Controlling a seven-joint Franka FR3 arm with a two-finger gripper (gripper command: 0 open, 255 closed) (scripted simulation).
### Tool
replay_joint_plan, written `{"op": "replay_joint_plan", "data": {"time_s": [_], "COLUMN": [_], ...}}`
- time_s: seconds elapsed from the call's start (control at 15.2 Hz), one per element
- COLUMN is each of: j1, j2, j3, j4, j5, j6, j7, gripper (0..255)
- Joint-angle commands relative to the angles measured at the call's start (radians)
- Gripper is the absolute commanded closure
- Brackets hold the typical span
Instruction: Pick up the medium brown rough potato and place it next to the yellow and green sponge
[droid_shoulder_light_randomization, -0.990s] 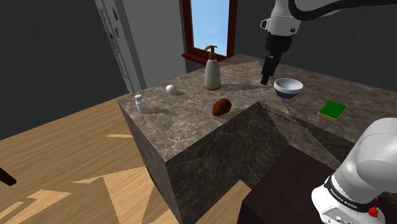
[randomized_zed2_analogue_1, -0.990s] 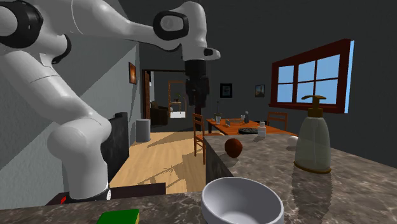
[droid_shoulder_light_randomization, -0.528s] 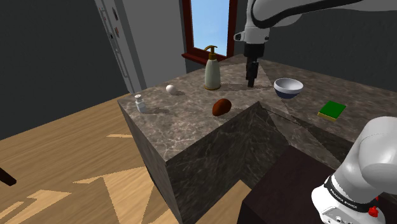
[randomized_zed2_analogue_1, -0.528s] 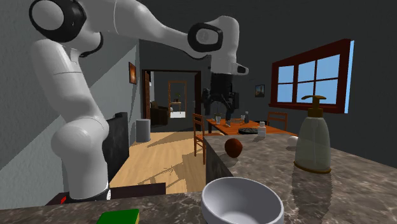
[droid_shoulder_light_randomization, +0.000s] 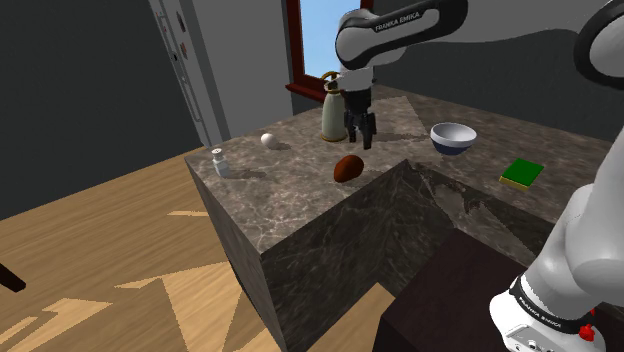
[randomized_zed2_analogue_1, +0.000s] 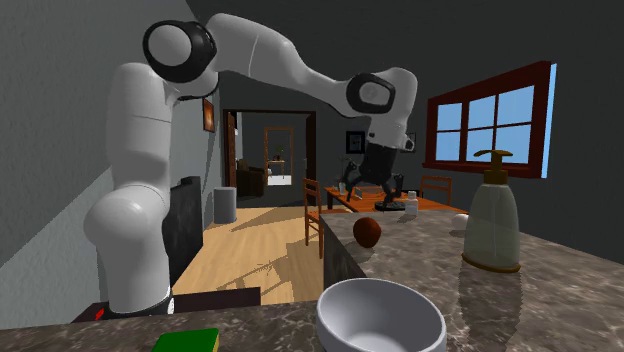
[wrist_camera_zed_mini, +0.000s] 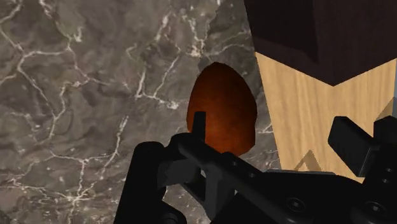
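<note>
While over potato (droid_shoulder_light_randomization: 348, 168), "FRANKA EMIKA" arm (droid_shoulder_light_randomization: 405, 22)

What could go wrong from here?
1. The potato lies at the edge of the counter; an off-centre close by the open gripper may roll it off.
2. The soap dispenser stands close by the gripper; a swing could tip it.
3. The bowl sits between potato and sponge; a low carry may hit it.

The brown potato (droid_shoulder_light_randomization: 348, 167) lies on the stone counter (droid_shoulder_light_randomization: 290, 190). The black gripper (droid_shoulder_light_randomization: 360, 137) hangs just above the potato, jaws apart. A soap bottle (droid_shoulder_light_randomization: 333, 115) stands behind the potato; the green sponge (droid_shoulder_light_randomization: 522, 174) lies well apart from it
</note>
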Motion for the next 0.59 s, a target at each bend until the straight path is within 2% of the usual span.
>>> {"op": "replay_joint_plan", "data": {"time_s": [0.0, 0.2, 0.53], "j1": [0.007, 0.017, 0.021], "j2": [0.089, 0.21, 0.204], "j3": [0.017, 0.053, 0.058], "j4": [0.08, 0.193, 0.131], "j5": [0.007, 0.003, 0.003], "j6": [-0.029, -0.07, -0.016], "j7": [-0.11, -0.249, -0.257], "gripper": [0, 0, 0]}}
